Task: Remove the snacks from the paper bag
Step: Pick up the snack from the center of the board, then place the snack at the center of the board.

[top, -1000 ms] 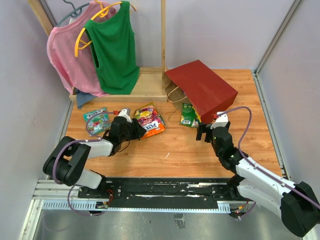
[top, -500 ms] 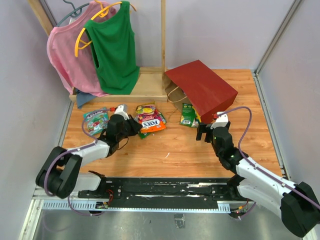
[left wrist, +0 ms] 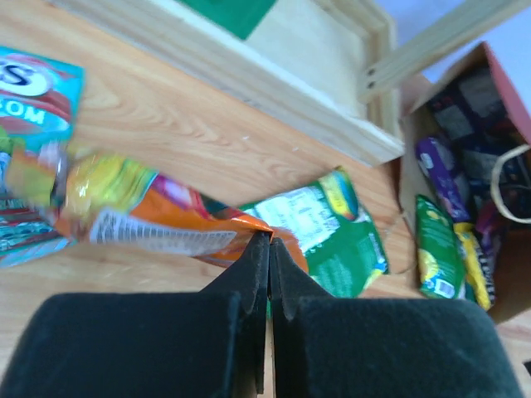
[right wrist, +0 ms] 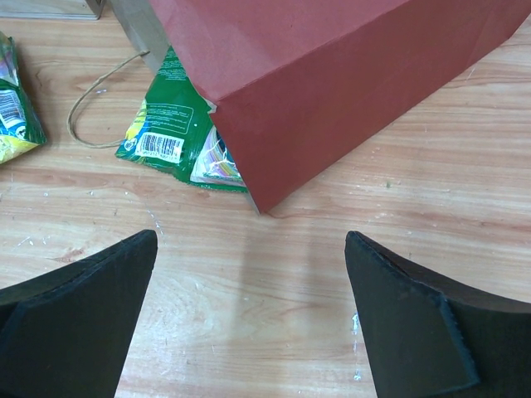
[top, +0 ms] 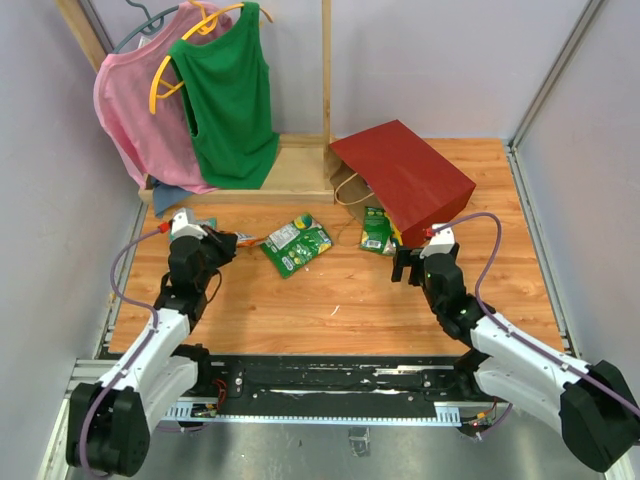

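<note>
Bag [top: 405,180] of red paper lies on its side at the far right of the desk [top: 340,300], a green packet [top: 377,231] poking from its mouth. Left tool [left wrist: 267,239] is clamped on the corner of an orange packet [left wrist: 158,224]; a second green packet [top: 296,243] lies nearby. Right tool [right wrist: 249,249] gapes wide beside the bag.

Glossy, crinkled orange packet [left wrist: 166,228] in matt black pads [left wrist: 249,274] of the left gripper [left wrist: 267,242]; matt red paper bag [right wrist: 332,75] ahead of the right gripper [right wrist: 249,249].

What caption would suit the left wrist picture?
Left claw pinching the orange packet by its corner, green packet beyond.
</note>
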